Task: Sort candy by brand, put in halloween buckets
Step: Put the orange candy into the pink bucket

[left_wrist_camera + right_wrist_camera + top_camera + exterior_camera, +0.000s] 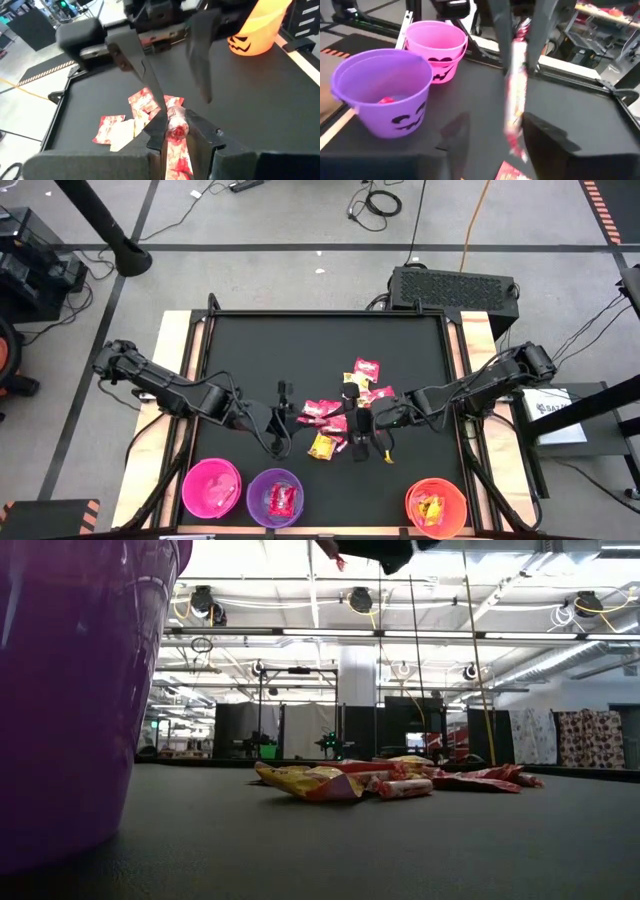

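Fingers (159, 131) of the left gripper (175, 126) are seen clamped together on a long red-and-white packet (176, 131), while those of the right gripper (495, 134) are spread apart with the packet seen between them.

With twelve o'clock taken as the far edge in the overhead view, the black table (300, 345) is reached by the left arm from nine o'clock and by the right arm from three o'clock. Both grippers are brought nose to nose near six o'clock of the table's centre.

Three buckets are lined along the near edge. The pink bucket (211, 487) is placed at seven o'clock. The purple bucket (275, 497) is set just beside it toward six, and a red packet (283, 500) is seen inside. The orange bucket (437, 506) is stood well apart at five o'clock, and yellow packets (430, 505) are held in it.

The loose candy (340, 405) is scattered around the centre and toward one o'clock, in red, yellow and pale wrappers, flat on the table.

The red-and-white packet is held clear of the table and is hung lengthwise from the left fingers, in front of the right gripper's open jaws. Whether it is touched by them cannot be told.
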Robot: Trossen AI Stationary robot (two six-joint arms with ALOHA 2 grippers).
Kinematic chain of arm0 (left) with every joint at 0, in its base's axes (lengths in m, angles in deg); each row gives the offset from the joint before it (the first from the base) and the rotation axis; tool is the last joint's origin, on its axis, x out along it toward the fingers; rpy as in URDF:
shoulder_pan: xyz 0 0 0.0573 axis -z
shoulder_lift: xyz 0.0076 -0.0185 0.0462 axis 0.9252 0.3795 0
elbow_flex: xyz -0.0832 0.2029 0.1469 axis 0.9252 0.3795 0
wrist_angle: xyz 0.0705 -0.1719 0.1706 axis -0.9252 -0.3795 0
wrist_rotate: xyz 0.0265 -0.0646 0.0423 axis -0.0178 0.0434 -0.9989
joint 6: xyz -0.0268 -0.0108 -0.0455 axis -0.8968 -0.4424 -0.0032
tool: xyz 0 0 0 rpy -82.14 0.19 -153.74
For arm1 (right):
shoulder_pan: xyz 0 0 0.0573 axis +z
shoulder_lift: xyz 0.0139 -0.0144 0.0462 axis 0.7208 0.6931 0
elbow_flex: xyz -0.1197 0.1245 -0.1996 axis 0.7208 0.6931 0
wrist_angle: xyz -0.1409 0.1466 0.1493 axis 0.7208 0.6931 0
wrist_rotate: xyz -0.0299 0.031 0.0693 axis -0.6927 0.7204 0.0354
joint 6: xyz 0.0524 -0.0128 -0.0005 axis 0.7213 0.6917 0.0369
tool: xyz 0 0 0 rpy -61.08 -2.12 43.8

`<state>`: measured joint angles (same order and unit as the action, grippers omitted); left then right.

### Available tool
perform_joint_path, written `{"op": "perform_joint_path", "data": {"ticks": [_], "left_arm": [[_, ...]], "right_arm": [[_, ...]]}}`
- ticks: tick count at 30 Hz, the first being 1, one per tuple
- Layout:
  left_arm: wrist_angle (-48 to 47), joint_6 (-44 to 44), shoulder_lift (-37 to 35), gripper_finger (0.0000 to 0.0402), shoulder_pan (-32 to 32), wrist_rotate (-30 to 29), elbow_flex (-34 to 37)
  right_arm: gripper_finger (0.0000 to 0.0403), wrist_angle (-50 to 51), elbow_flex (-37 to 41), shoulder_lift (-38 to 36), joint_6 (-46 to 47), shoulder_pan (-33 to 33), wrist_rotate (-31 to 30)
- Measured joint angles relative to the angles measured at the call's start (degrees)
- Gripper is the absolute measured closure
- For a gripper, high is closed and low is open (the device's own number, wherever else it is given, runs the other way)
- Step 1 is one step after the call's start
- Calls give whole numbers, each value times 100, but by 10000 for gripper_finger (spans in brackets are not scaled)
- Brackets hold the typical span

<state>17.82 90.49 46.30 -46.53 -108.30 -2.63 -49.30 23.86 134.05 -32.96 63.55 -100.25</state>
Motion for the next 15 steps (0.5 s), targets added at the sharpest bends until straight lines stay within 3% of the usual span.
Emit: {"op": "perform_joint_path", "data": {"ticks": [7, 15], "left_arm": [[194, 167, -476, 348, -4, 159, -2], [1084, -323, -1379, 348, -313, 265, -10]], "right_arm": [[131, 1072, 0, -492, 620, 44, 26], [115, 2104, 0, -526, 1252, -21, 20]]}}
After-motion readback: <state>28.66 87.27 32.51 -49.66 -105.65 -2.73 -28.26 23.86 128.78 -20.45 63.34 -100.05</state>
